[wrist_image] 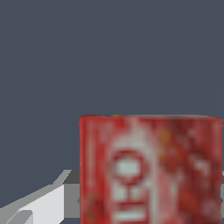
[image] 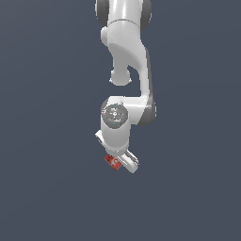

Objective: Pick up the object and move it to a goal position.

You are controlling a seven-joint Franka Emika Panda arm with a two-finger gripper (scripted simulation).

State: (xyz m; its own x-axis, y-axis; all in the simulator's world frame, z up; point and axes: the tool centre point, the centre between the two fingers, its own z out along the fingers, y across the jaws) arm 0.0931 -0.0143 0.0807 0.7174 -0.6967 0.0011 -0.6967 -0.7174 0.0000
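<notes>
Wrist view: red box [wrist_image: 151, 170] fills the lower right of your frame right at the hand [wrist_image: 131, 210]. Exterior view has it tucked against the hand's left side. Clamped or not, you cannot tell. No goal marker visible; transfer remains.

Plain dark slate-blue backdrop [image: 47, 141] fills both views; no visible seam between floor and wall, lighting seemingly even and diffuse.

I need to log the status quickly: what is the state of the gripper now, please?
Gripper: at the red box, which fills the lower right of the wrist view; whether the fingers are closed on it cannot be told.
</notes>
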